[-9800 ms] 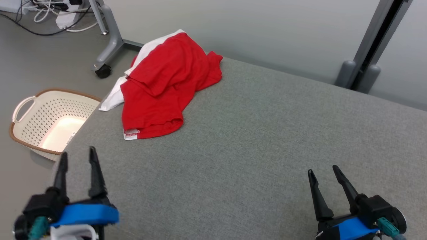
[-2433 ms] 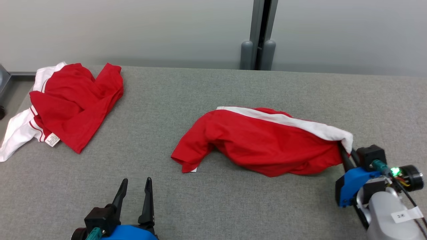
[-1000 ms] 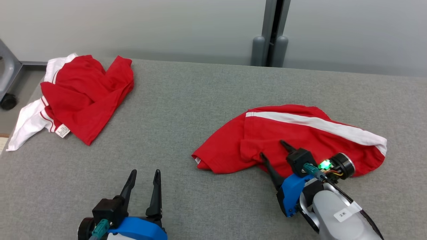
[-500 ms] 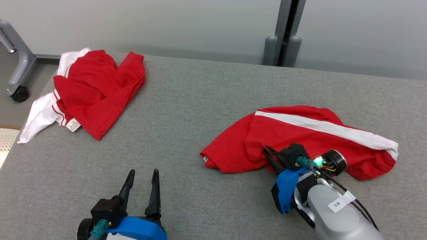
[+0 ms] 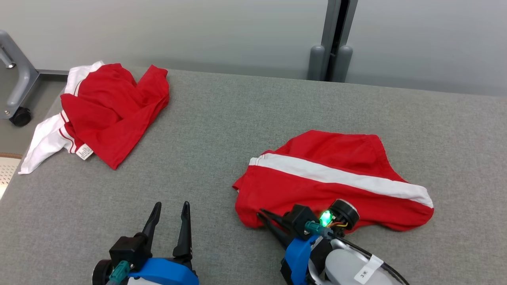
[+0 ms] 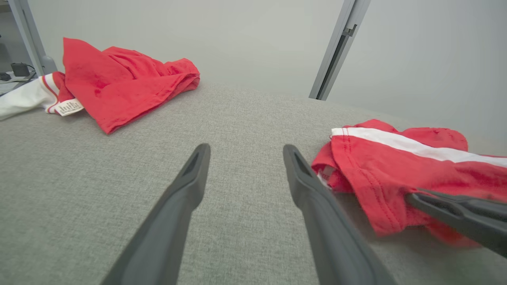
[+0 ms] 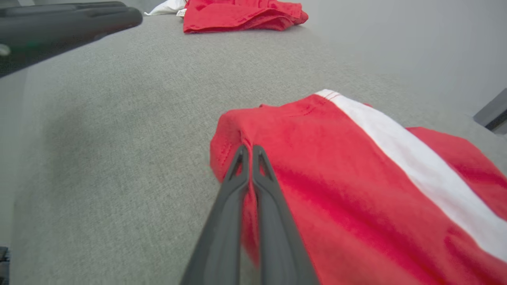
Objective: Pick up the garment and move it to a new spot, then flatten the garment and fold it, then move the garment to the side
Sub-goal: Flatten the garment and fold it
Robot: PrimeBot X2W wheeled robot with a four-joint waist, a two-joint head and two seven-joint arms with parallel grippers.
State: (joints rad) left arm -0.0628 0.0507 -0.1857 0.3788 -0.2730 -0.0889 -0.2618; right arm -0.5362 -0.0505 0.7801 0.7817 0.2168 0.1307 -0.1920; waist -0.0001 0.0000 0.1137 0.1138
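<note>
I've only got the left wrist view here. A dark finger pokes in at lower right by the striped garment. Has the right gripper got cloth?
Observer: Yes. The right wrist view shows the right gripper shut on a red edge of the striped garment.
Operator: Which part of it?
Observer: In the head view, the near left corner, below the white stripe.
Operator: What's past the other garment?
Observer: A caster on the floor, off the left end of the table.
</note>
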